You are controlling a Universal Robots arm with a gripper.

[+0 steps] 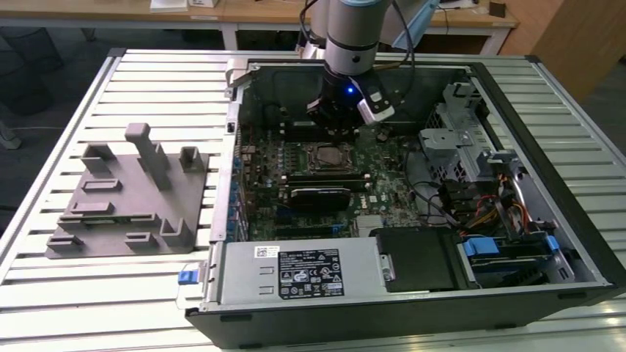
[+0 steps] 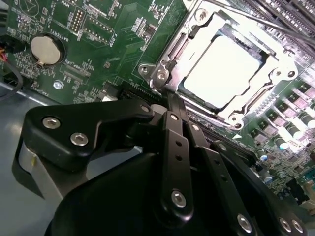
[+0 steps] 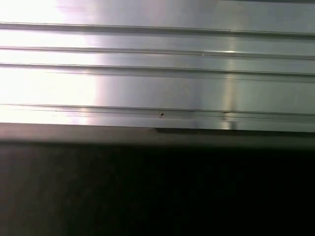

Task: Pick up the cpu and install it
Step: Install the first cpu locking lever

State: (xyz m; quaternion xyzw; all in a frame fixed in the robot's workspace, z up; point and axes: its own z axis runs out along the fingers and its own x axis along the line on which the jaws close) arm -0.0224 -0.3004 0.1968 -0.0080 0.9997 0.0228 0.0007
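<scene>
You have the cpu (image 2: 224, 69) lying flat in the socket frame (image 2: 167, 54) on the motherboard (image 2: 98, 29), inside the open computer case (image 1: 547, 110). Your gripper (image 1: 339, 130) hangs just above the socket, its fingers (image 2: 174, 105) drawn together on nothing. Case walls stand well apart from it; the grey holder block (image 1: 127, 194) sits outside on the table (image 1: 59, 132).

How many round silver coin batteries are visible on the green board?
1: the coin battery sits on the green board, apart from the cpu in its socket. Others may be hidden.

arm (image 1: 350, 33) vertical, pincer (image 1: 339, 133) pointing down
</scene>
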